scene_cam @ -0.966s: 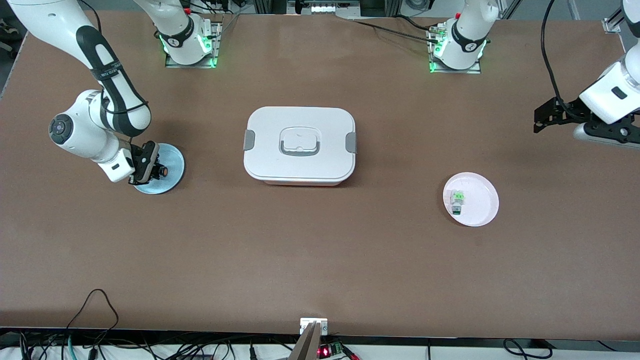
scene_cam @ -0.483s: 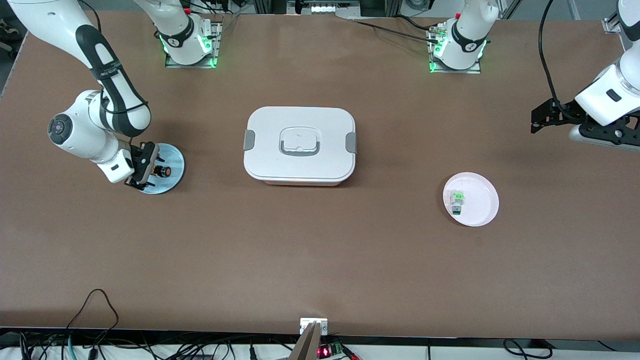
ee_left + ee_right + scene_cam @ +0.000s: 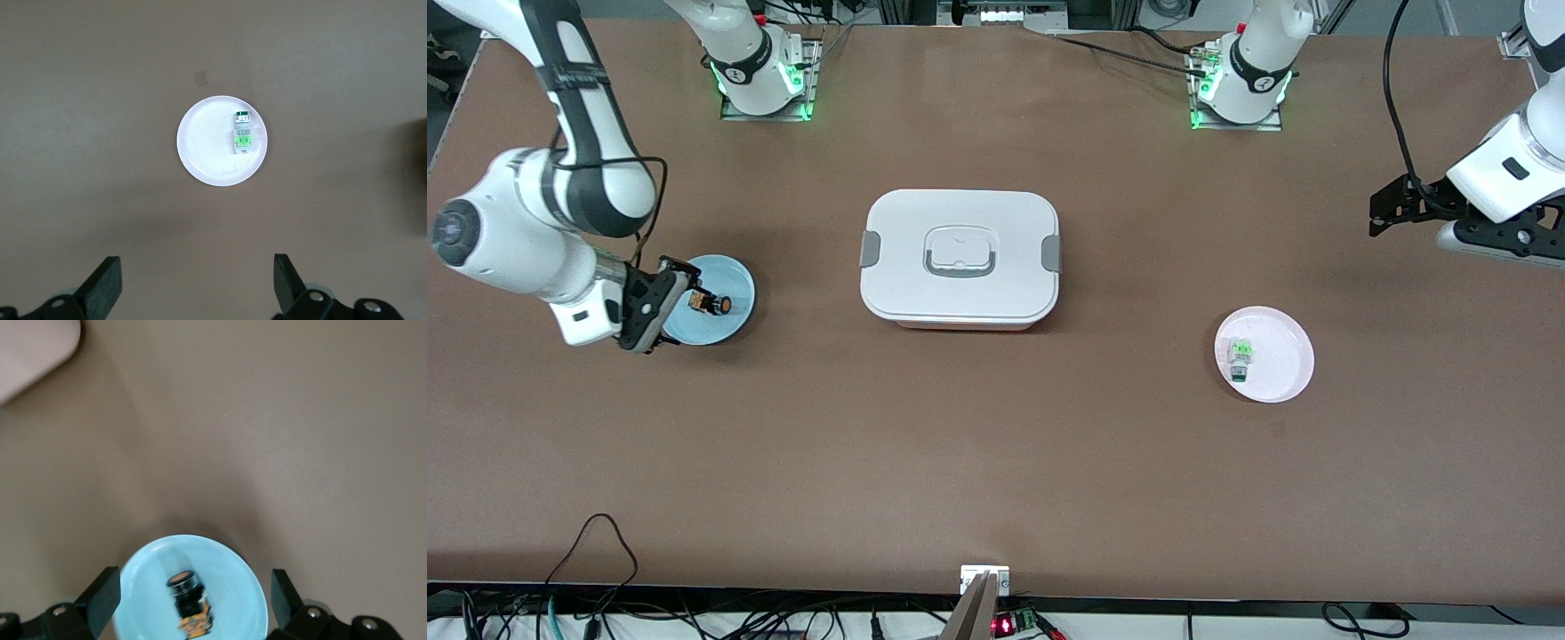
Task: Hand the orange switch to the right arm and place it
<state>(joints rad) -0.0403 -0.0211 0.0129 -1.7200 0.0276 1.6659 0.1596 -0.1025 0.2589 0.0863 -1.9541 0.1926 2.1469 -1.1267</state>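
The orange switch (image 3: 713, 305) lies on its side on the light blue plate (image 3: 736, 283) toward the right arm's end of the table. My right gripper (image 3: 679, 307) is open and empty, over the plate's edge beside the switch. In the right wrist view the switch (image 3: 190, 603) lies on the blue plate (image 3: 230, 583) between and below the spread fingers of the right gripper (image 3: 193, 588), untouched. My left gripper (image 3: 1376, 213) is open and empty, up over the table at the left arm's end; the arm waits. It shows in the left wrist view (image 3: 197, 272).
A white lidded box (image 3: 959, 258) stands mid-table. A white plate (image 3: 1285, 364) holds a white-and-green part (image 3: 1239, 357); the left wrist view also shows this plate (image 3: 200, 150) and part (image 3: 242, 132).
My right gripper has let go of the orange switch, which now rests on the blue plate, and has drawn back toward the right arm's end. The left arm has barely shifted.
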